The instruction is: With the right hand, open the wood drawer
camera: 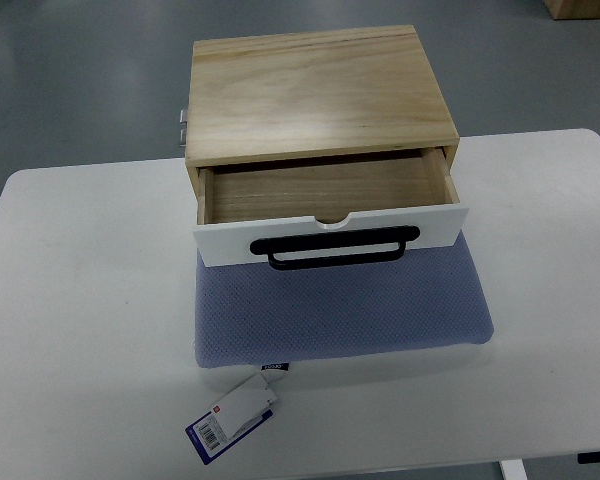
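Drawer [330, 205]: wood box on the blue mat [345, 305], mid-table [80, 300]; already pulled partway out, inside bare.
Front: white panel, black bar handle [335, 245] across its lower middle.
My right hand: not in view, so I cannot tell its fingers. Left likewise absent.
Handling, my guess: light, stiff wood; slides easily, and the whole box may creep on the soft mat.
Hold: hook fingers under the bar at its centre, pull straight toward me.
Remaining: little travel left, I judge.

No part of the robot's body in view.
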Tool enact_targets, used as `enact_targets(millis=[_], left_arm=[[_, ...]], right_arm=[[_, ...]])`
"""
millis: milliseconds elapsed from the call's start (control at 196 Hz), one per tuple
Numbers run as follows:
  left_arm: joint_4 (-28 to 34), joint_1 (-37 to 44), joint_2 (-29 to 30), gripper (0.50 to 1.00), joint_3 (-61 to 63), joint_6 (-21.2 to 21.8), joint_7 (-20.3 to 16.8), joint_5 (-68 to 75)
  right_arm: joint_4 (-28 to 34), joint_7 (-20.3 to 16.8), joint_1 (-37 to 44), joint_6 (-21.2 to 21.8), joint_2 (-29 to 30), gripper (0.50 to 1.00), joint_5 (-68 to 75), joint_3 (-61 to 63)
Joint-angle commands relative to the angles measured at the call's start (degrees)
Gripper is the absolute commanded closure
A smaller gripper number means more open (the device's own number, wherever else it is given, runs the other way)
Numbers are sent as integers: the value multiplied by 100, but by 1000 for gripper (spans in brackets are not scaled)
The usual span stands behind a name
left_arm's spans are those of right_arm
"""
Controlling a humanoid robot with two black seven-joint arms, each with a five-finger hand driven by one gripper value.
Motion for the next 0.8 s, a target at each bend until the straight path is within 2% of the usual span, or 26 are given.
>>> enact_targets(millis=[0, 113, 215, 455, 517, 568, 573, 645, 793], left_arm=[[-9, -1, 0, 500, -1, -1, 0, 8], [-9, -1, 0, 500, -1, -1, 9, 8], [-9, -1, 0, 500, -1, -1, 9, 8], [-27, -1, 0, 500, 8, -1, 9, 8], [-27, -1, 0, 500, 8, -1, 9, 8], [-27, -1, 0, 500, 8, -1, 9, 8], [-27, -1, 0, 500, 8, -1, 9, 8], [-27, -1, 0, 500, 8, -1, 9, 8], [-35, -1, 0, 500, -1, -1, 9, 8]], right_arm=[[-453, 725, -447, -745, 496, 560, 4, 774], [-770, 1420, -887, -886, 874, 560, 4, 1363], [-1086, 1736, -1238, -851, 1208, 560, 4, 1820], [-1306, 1780, -1819, -728, 1683, 556, 4, 2453], [-1306, 1780, -2003, -500, 1885, 556, 4, 2515], [-1306, 1780, -2003, -500, 1885, 556, 4, 2515], [-1315, 1780, -2081, -369, 1929, 556, 4, 2515], [-1315, 1780, -2170, -192, 2008, 556, 4, 2515], [-1306, 1780, -2293, -51, 2140, 556, 39, 2524]])
